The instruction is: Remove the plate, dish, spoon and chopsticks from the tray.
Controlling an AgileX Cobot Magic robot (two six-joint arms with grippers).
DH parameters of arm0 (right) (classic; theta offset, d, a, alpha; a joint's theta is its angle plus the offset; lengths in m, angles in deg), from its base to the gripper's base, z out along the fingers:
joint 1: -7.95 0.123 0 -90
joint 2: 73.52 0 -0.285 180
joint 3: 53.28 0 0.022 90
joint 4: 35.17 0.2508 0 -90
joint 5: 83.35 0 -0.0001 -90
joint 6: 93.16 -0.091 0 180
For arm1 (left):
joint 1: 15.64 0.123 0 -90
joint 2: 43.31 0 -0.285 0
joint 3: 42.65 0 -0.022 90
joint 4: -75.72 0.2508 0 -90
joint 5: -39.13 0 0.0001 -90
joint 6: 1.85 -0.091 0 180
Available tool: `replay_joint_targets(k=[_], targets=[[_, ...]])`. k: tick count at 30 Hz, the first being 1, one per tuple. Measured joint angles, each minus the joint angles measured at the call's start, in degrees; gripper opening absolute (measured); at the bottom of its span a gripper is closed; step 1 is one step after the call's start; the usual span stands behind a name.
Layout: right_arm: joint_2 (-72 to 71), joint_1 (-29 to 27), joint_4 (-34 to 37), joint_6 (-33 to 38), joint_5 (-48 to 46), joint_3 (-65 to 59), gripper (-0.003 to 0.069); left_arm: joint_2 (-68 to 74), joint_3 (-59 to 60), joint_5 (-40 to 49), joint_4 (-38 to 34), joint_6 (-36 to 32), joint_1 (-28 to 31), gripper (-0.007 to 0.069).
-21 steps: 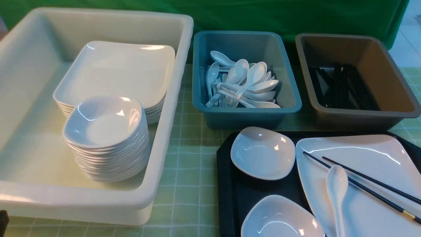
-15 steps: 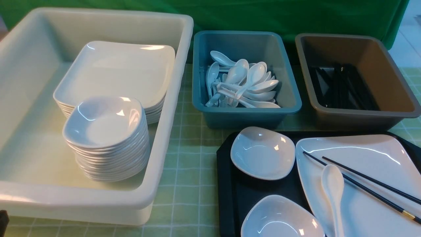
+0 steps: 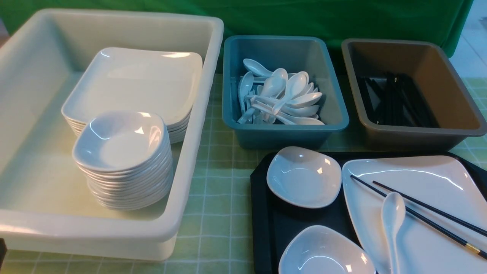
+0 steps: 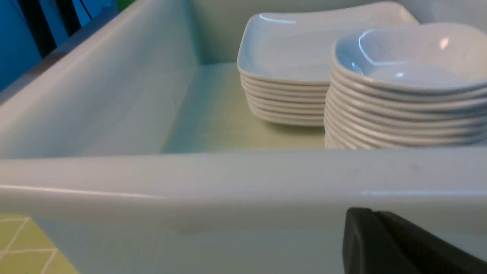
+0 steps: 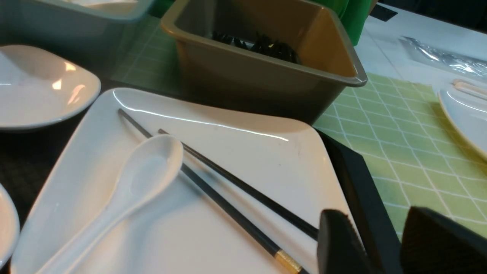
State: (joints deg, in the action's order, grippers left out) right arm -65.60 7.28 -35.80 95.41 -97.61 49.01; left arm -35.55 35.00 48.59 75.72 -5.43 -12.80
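While the left pincer [image 4: 380, 239] is sitting closed just outside the near wall of a white tub [image 3: 198, 114], well left of the tray [image 3: 266, 213], that tub is holding stacked plates [image 3: 133, 80] and stacked bowls [image 3: 121, 140]. Behind the tray, a blue bin [image 3: 285, 127] is holding spoons and a brown bin [image 3: 418, 133] black sticks. On the tray's left part one dish [image 3: 303, 177] is sitting behind another dish [image 3: 323, 251]. The plate [image 3: 430, 179] is filling its right part, carrying the spoon [image 3: 392, 217] and the chopsticks [image 5: 228, 208], the spoon's bowl against one stick. The right pincer [image 5: 374, 220] is hovering open over the tray's right rim.
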Motion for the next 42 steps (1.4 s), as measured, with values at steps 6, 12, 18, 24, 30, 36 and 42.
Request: replay_joint_targets(k=[6, 12, 18, 24, 30, 36, 42], targets=[[0.0, 0.0, 0.0, 0.0, 0.0, 0.0, 0.0242, 0.0, 0.0, -11.0, -16.0, 6.9, 0.0, -0.0002], [0.0, 0.0, 16.7, -19.9, 9.7, 0.0, 0.0242, 0.0, 0.0, -22.8, -18.8, 14.0, 0.0, -0.0002], [0.0, 0.0, 26.4, -40.6, 23.7, 0.0, 0.0242, 0.0, -3.8, -41.1, -16.0, 28.3, 0.0, -0.0002], [0.0, 0.0, 27.1, -40.6, 29.8, 0.0, 0.0242, 7.1, -28.6, -14.5, -6.3, 32.3, 0.0, -0.0002], [0.0, 0.2, 23.5, -39.8, 29.3, 0.2, 0.0178, 26.1, -51.9, 26.5, -8.5, 18.0, 0.0, -0.0002], [6.5, 6.2, 7.6, -31.7, 2.9, 15.3, 0.0016, 45.5, -56.3, 46.1, -17.4, 1.2, 0.0, -0.0002], [31.4, 15.9, 4.8, -18.1, -29.3, 37.5, 0.0008, 57.7, -56.1, 47.3, -21.6, -6.4, -2.8, -0.0018]])
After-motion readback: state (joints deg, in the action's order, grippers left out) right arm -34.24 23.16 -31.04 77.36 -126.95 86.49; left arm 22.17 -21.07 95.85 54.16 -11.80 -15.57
